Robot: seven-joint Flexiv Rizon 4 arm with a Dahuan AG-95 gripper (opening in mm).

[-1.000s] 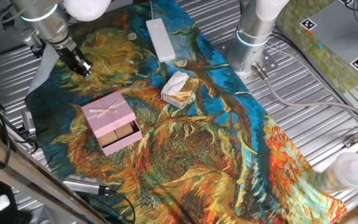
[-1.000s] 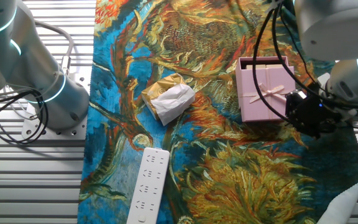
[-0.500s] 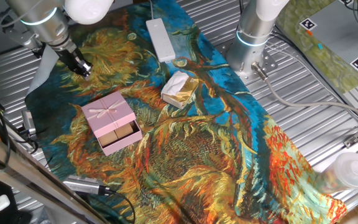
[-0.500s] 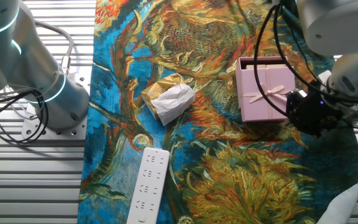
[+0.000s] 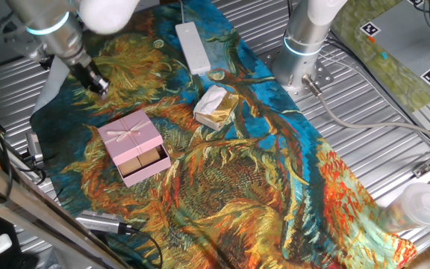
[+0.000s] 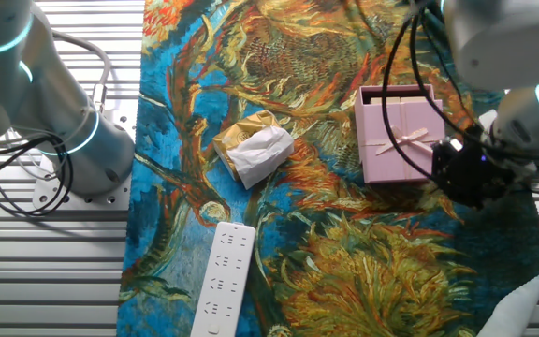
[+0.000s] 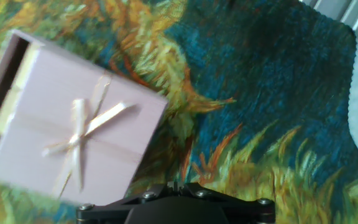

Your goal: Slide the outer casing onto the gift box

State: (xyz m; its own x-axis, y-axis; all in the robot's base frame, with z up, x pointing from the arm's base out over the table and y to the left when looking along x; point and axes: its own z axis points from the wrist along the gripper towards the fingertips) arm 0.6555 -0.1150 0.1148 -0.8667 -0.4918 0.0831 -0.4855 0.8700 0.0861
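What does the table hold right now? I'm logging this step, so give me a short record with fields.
outer casing: pink sleeve with ribbon bow, partly over the box
gift box: drawer end sticks out, tan inside showing
gripper: clear of the casing, holding nothing; jaw state unclear
foil packet: white-and-gold, mid-cloth
power strip: white, at the far end of the cloth
surface: sunflower-print cloth
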